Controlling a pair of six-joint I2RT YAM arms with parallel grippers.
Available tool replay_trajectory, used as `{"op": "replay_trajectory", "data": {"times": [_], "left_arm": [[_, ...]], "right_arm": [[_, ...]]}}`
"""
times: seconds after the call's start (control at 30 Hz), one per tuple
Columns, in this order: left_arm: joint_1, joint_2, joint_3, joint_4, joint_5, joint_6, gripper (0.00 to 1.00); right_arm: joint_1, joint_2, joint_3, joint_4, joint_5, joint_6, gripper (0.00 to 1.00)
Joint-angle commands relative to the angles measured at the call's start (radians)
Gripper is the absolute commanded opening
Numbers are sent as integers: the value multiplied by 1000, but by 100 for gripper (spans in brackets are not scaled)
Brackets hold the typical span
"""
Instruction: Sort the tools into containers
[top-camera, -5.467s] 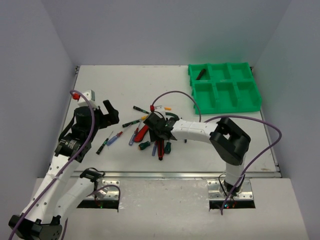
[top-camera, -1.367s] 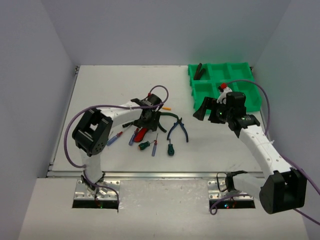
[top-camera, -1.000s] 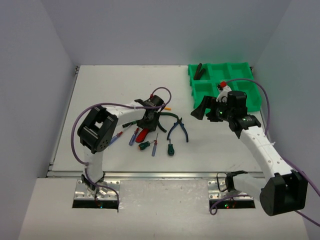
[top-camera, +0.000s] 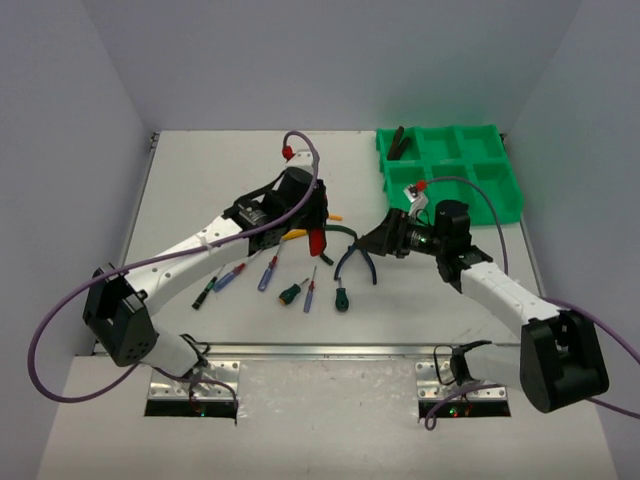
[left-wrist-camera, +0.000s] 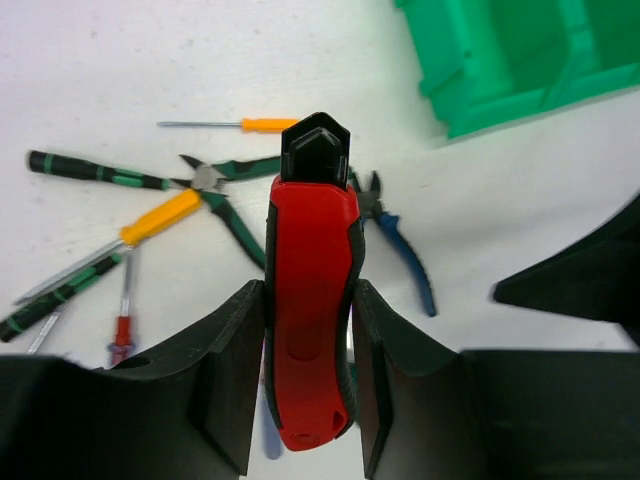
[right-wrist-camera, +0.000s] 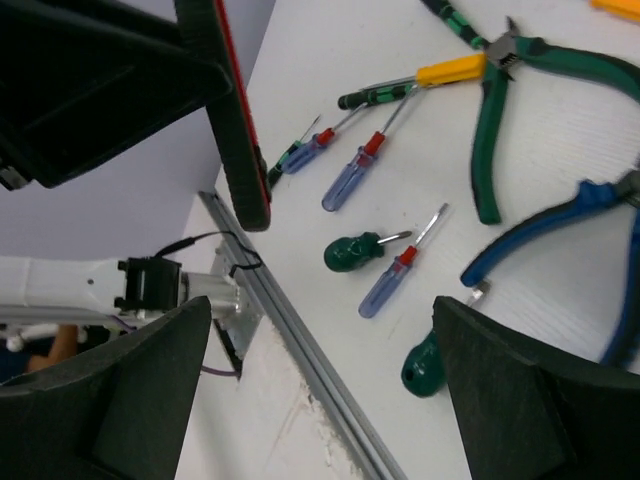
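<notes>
1. My left gripper (left-wrist-camera: 308, 300): clamped on red-black tool (left-wrist-camera: 308, 350), held aloft mid-scene (carry step, I judge).
2. My right gripper (top-camera: 372, 243): jaws wide, empty, over blue pliers (top-camera: 355, 262).
3. Next: hand my tool over to my right gripper.

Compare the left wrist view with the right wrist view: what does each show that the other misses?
Only the left wrist view shows a corner of the green tray and, up close, the left hand with a finger pressed on each side of the red-and-black tool. Only the right wrist view shows the stubby green-handled screwdrivers, the table's near edge rail and the left arm's base. Both show that held tool, the green-handled pliers, the yellow-handled screwdriver and the blue-handled pliers.
</notes>
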Motion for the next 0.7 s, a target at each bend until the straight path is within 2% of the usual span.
{"op": "replay_trajectory", "data": {"times": [0.0, 0.17, 0.23, 0.3, 0.33, 0.43, 0.47, 0.53, 0.57, 0.6, 0.67], "left_arm": [[3, -57, -40, 149, 118, -188, 0], [3, -58, -42, 207, 224, -250, 0], [3, -61, -51, 237, 270, -270, 0], [2, -67, -73, 263, 323, -295, 0], [3, -69, -78, 277, 332, -301, 0], [3, -70, -91, 289, 336, -312, 2], [3, -70, -90, 291, 332, -312, 15], [3, -73, -75, 273, 290, -284, 85], [3, -73, -49, 230, 225, -254, 95], [3, -74, -21, 182, 154, -226, 100], [3, -87, 37, -9, -56, -205, 100]], "right_arm": [[194, 2, 105, -7, 149, -169, 91], [238, 50, 131, 8, 255, -136, 82], [242, 73, 147, 1, 278, -142, 74], [245, 82, 149, 23, 251, -131, 58], [248, 86, 147, 47, 238, -126, 41], [255, 89, 144, 76, 217, -114, 9], [255, 88, 139, 87, 218, -113, 0], [255, 77, 137, 89, 236, -124, 0], [249, 77, 151, 56, 287, -141, 0], [242, 80, 169, 14, 343, -157, 0], [220, 110, 249, -133, 453, -192, 0]]}}
